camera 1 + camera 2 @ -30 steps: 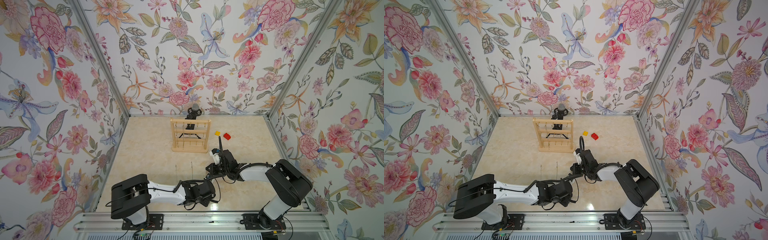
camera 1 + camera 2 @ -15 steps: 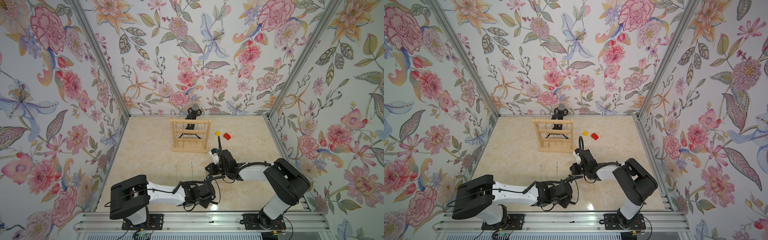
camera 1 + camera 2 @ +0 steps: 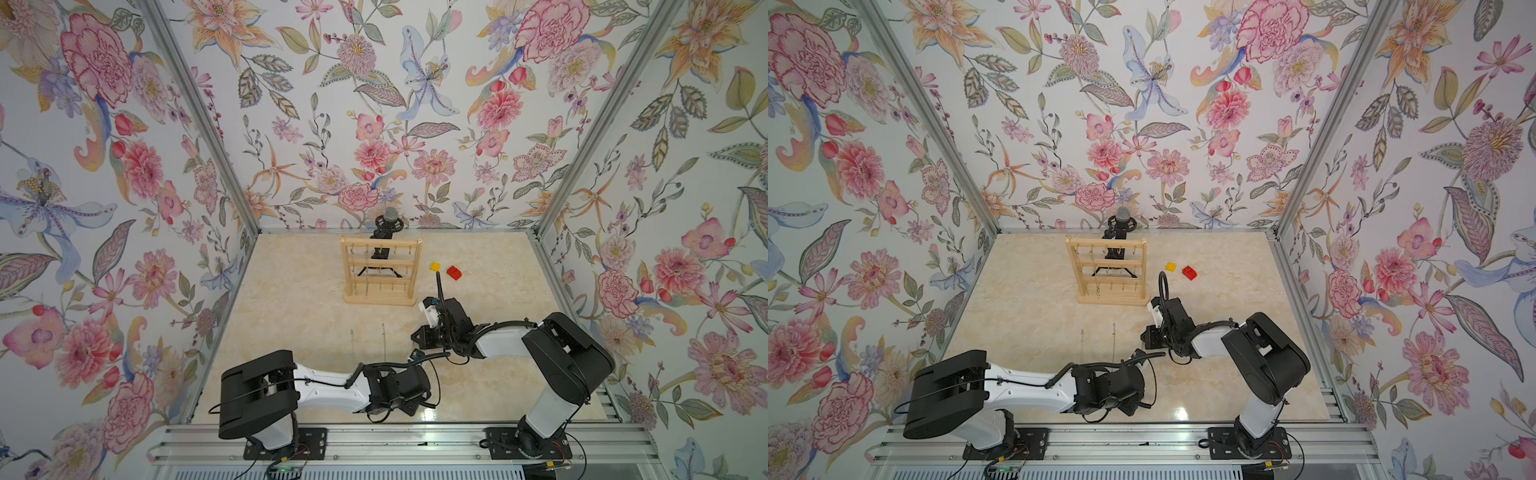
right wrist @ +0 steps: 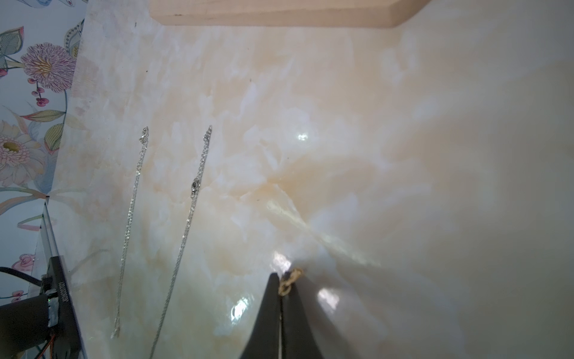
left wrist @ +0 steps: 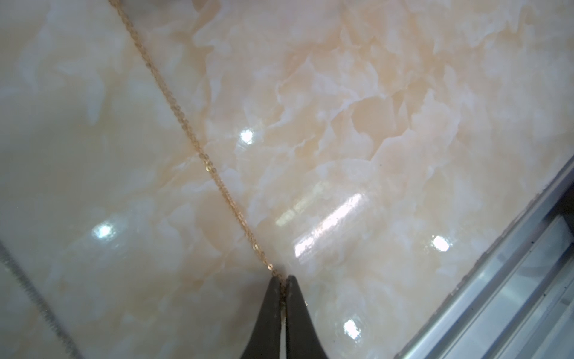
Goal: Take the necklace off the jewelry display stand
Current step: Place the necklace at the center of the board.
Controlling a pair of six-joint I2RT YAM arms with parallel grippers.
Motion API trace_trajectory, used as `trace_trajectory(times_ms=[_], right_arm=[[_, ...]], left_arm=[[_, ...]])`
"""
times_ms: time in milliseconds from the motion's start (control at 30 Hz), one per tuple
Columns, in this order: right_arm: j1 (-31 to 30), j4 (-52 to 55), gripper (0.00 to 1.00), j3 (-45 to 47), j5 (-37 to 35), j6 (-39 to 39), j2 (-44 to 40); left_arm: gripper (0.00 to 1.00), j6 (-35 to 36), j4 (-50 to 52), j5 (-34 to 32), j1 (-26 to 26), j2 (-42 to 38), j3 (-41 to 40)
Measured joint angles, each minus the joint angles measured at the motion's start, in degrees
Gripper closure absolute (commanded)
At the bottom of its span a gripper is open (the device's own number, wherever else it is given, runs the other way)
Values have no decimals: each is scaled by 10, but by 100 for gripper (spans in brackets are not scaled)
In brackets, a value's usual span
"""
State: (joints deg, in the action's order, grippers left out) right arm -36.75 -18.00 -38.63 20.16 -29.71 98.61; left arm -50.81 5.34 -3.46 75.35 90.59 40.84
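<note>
While your two grippers both pinch the one gold necklace (image 5: 198, 149) low over the table (image 3: 291, 299), clear of the single jewelry display stand (image 3: 380, 270), the left gripper (image 5: 282, 279) is clamped on its chain and the right gripper (image 4: 282, 279) on a few end links. You have two silver chains, the outer silver chain (image 4: 130, 230) and the inner silver chain (image 4: 186, 230), lying parallel and apart, plus one yellow block (image 3: 435, 266) and one red block (image 3: 454, 272). Open marble lies to your left, but the front rail (image 5: 497, 295) runs near the left gripper and the stand's base sits near the right.
</note>
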Motion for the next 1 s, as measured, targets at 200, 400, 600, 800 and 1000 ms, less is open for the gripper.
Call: trace_trajectory(times_ms=[200, 400, 600, 800, 1000], right_arm=[[12, -3, 86, -14, -14, -2, 5], [20, -9, 84, -19, -24, -4, 5], [21, -10, 82, -23, -26, -4, 5], [28, -9, 80, -26, -26, -4, 5], [35, 3, 78, -26, -28, -3, -16]], left_arm=[[92, -3, 0, 2, 9, -3, -3], [92, -7, 0, 2, 15, -3, -3], [92, -7, 3, 4, 16, -6, -4], [87, -7, 13, 5, 16, -12, -7], [80, -7, 13, 5, 16, -13, -6]])
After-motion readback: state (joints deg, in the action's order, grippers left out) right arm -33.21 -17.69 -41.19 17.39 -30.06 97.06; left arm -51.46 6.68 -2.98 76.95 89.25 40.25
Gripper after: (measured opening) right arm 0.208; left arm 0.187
